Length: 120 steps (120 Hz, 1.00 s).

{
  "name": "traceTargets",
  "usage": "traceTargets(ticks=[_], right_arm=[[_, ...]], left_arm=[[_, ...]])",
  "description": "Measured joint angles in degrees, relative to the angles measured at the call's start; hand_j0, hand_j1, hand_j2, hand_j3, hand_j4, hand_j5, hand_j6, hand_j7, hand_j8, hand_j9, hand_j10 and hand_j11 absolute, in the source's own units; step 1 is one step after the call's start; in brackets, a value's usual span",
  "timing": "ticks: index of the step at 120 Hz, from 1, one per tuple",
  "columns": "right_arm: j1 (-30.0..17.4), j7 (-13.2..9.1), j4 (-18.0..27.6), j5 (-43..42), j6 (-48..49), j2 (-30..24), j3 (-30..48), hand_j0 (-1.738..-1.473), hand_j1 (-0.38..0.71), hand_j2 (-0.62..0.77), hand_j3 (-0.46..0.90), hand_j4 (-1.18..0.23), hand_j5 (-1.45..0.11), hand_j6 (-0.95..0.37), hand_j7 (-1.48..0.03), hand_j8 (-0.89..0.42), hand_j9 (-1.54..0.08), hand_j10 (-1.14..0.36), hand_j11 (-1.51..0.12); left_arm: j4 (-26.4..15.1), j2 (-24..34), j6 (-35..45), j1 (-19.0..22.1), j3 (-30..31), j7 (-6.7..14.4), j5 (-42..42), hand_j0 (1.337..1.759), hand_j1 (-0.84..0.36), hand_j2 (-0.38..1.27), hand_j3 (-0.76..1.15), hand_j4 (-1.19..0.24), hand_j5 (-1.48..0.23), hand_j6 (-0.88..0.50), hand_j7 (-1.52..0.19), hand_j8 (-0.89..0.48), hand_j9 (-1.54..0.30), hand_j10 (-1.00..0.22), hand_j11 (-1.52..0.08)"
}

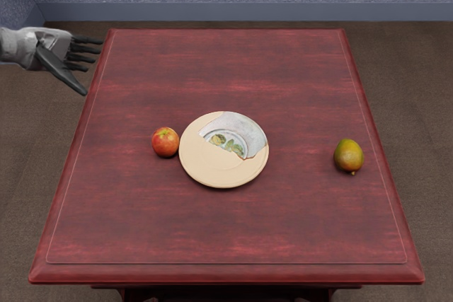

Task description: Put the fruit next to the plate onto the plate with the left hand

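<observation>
- The left hand is seen at the upper left of the frame, just off the table's far left corner. Its fingers are stretched out straight and nothing is held in them.
- The apple, red with a yellow patch, is found left of centre. It lies just beside the left rim of the plate; whether the two touch cannot be told.
- The task is judged to be not yet begun, since the hand and the apple are well apart.
- The wrong fruit could be picked: a green-orange fruit lies at the right of the frame, but it is well apart from the plate, so the apple is taken as the one meant.
- The apple could be knocked and sent rolling if it is met by straight fingers before they are curled around it, as it is round and smooth.
- The plate could be pushed aside, because little room is left between its rim and the apple for a finger.
- After release, the apple could roll off, the plate being shallow.
- Counted: one table, one plate, two fruits, one hand in view.
</observation>
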Motion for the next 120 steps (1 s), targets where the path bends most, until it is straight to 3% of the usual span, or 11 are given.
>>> traceTargets(ticks=[37,50,62,77,87,100,120], right_arm=[[0.27,0.02,-0.18,0.0,-0.05,0.0,0.0,-1.658,-0.32,0.0,0.0,-0.02,-0.03,-0.02,-0.03,-0.02,-0.03,-0.02,-0.03],[0.28,0.04,-0.19,0.0,-0.06,0.0,-0.01,-1.658,-0.32,0.0,0.0,-0.02,-0.03,-0.02,-0.03,-0.02,-0.03,-0.02,-0.03],[0.28,0.04,-0.2,0.0,-0.06,0.0,0.0,-1.658,-0.32,0.0,0.0,-0.02,-0.03,-0.02,-0.03,-0.02,-0.03,-0.02,-0.03],[0.28,0.04,-0.22,0.0,-0.07,0.0,0.0,-1.658,-0.32,0.0,0.0,-0.02,-0.03,-0.02,-0.03,-0.02,-0.03,-0.02,-0.03],[0.29,0.03,-0.2,0.0,-0.07,0.0,-0.01,-1.658,-0.32,0.0,0.0,-0.02,-0.03,-0.02,-0.03,-0.02,-0.03,-0.02,-0.03],[0.27,0.05,-0.2,0.0,-0.07,0.0,-0.01,-1.658,-0.32,0.0,0.0,-0.02,-0.03,-0.02,-0.03,-0.02,-0.03,-0.02,-0.03],[0.28,0.02,-0.2,0.0,-0.07,0.0,0.0,-1.658,-0.32,0.0,0.0,-0.02,-0.03,-0.02,-0.03,-0.02,-0.03,-0.02,-0.03]], left_arm=[[-0.01,-1.52,0.09,0.73,-0.21,0.06,6.62,1.658,0.35,0.0,0.0,0.0,0.0,0.0,0.0,0.0,0.0,0.0,0.0],[-1.72,-1.8,4.94,0.7,0.09,-0.09,9.33,1.658,0.35,0.0,0.0,0.0,0.0,0.0,0.0,0.0,0.0,0.0,0.0],[-11.56,-0.54,20.1,0.51,1.97,-0.38,10.92,1.658,0.35,0.0,0.0,0.0,0.0,0.0,0.0,0.0,0.0,0.0,0.0],[-29.32,2.02,42.28,0.7,3.08,-1.73,13.71,1.658,0.35,0.0,0.0,0.0,0.0,0.0,0.0,0.0,0.0,0.0,0.0],[-37.49,1.72,51.05,0.54,3.38,-2.11,14.83,1.658,0.35,0.0,0.0,0.0,0.0,0.0,0.0,0.0,0.0,0.0,0.0],[-42.25,-1.11,55.63,0.44,4.86,-2.31,15.42,1.658,0.35,0.0,0.0,0.0,0.0,0.0,0.0,0.0,0.0,0.0,0.0],[-44.32,-3.73,58.48,0.09,8.19,-2.43,15.67,1.658,0.33,0.0,0.0,-0.02,-0.03,-0.02,-0.03,-0.02,-0.03,-0.02,-0.03]])
